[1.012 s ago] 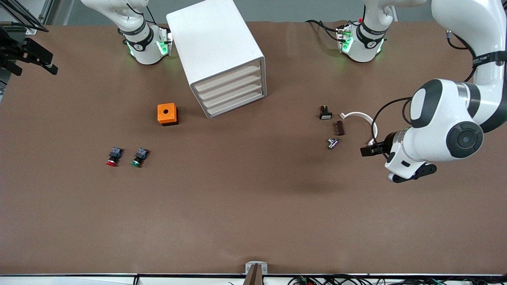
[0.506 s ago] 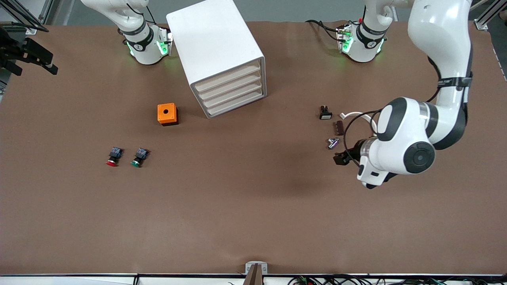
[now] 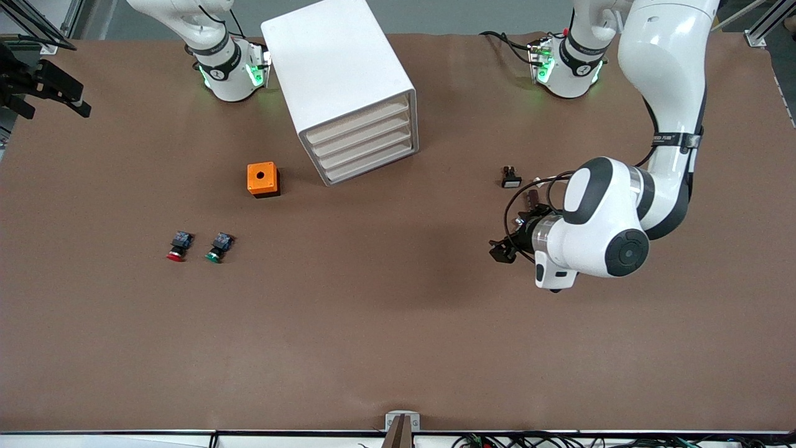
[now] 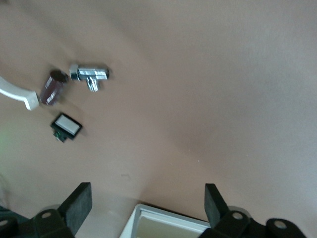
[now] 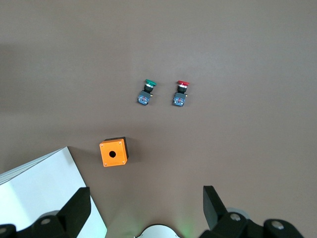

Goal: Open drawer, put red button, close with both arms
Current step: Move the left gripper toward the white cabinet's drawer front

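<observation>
Hovering over the small parts at its own end of the surface [image 3: 398, 348], the left pincer [image 3: 501, 251] hangs with fingers spread wide and nothing between them. Its wrist view shows a chrome fitting [image 4: 90, 75], a dark brown cylinder [image 4: 51, 88], a white curved strip [image 4: 17, 96] and a white-faced switch [image 4: 66, 127] lying close together underneath. The right pincer [image 5: 143, 208] is up high near its base, released and empty, looking down on the buttons; that arm waits.

All four drawers [image 3: 362, 140] in the white cabinet [image 3: 339, 81] sit shut, so nothing is done yet. The red button [image 3: 177, 246] lies well apart from the cabinet toward the right arm's end, nearer the front camera, with the green button [image 3: 217, 247] just beside it. That is the trap: a careless descent could nudge or grab the green twin. The orange box [image 3: 263, 179] sits between buttons and cabinet, in the carrying path. The cabinet stands angled, so a pull off the drawer's line could slide the whole box. The left arm's elbow could sweep the loose parts.

Room is generous: open brown surface in front of the drawers and around the buttons.
</observation>
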Robot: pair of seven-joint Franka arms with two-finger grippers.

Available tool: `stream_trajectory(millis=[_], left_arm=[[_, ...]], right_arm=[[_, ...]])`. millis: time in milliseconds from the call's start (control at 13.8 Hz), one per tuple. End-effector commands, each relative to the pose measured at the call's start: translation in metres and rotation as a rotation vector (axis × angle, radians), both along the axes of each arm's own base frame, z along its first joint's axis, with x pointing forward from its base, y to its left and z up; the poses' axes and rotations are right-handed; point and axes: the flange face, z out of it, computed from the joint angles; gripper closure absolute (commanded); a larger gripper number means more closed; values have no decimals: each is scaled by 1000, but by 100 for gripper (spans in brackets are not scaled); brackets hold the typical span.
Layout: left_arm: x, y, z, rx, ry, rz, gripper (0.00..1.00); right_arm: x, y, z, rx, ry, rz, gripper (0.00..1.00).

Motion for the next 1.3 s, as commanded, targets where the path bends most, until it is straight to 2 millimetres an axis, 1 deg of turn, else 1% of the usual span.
stream_trajectory(millis=[0, 72, 217, 434, 579, 651, 723, 868, 940, 1085, 1229], left_arm=[[-5, -23, -10, 2, 71, 71, 0], [-8, -26, -18, 26, 126, 131, 0], [-13, -39, -22, 52, 177, 210, 0], [-16, -52, -29, 40, 280, 343, 0], [-24, -61, -29, 54, 374, 421, 0], [-31, -72, -29, 64, 434, 442, 0], [-34, -77, -27, 71, 481, 467, 0], [-42, -91, -29, 87, 577, 520, 0], [-44, -94, -32, 103, 633, 558, 0], [-55, -106, -38, 153, 760, 606, 0], [-62, -112, -49, 218, 871, 655, 0]], right_arm=[[-8, 0, 3, -10, -5, 0, 0], [-8, 0, 3, -10, -5, 0, 0], [-8, 0, 3, -10, -5, 0, 0], [-7, 0, 2, -10, -5, 0, 0], [-7, 1, 2, -10, -5, 2, 0], [-7, 1, 2, -10, -5, 2, 0], [-7, 1, 2, -10, -5, 2, 0], [-8, 1, 3, -10, -5, 2, 0], [-7, 1, 2, -10, -4, 2, 0], [-7, 1, 2, -10, -4, 2, 0], [-7, 1, 2, -10, -4, 2, 0]])
